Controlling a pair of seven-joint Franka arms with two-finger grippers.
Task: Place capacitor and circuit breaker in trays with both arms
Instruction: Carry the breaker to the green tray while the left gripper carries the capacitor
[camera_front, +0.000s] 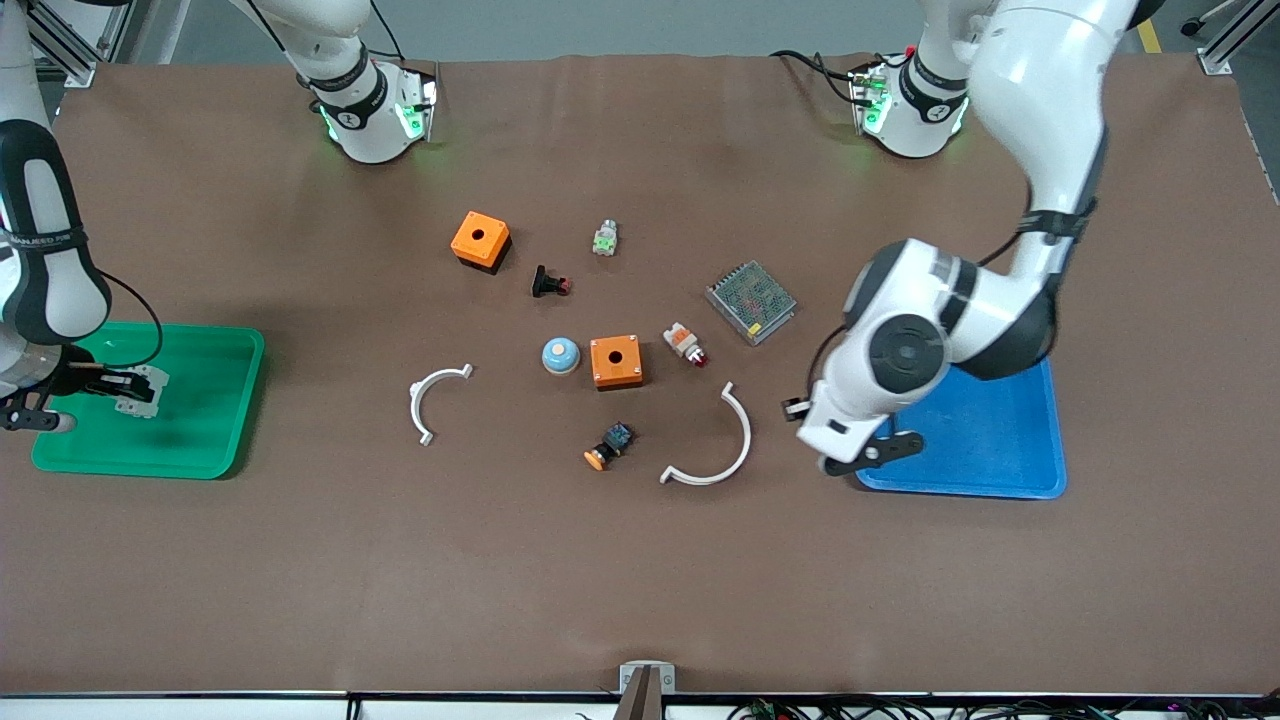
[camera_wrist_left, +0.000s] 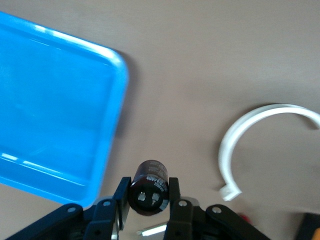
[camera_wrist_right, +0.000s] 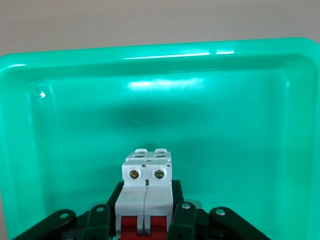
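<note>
The small black round capacitor (camera_wrist_left: 148, 187) is squeezed between the fingers of the left gripper (camera_wrist_left: 148, 206), over the brown table just beside the blue plastic tray (camera_wrist_left: 55, 110). The white block circuit breaker (camera_wrist_right: 147, 192) with red switches sits gripped tight in the right gripper (camera_wrist_right: 146, 220), over the green plastic tray (camera_wrist_right: 60, 125).
</note>
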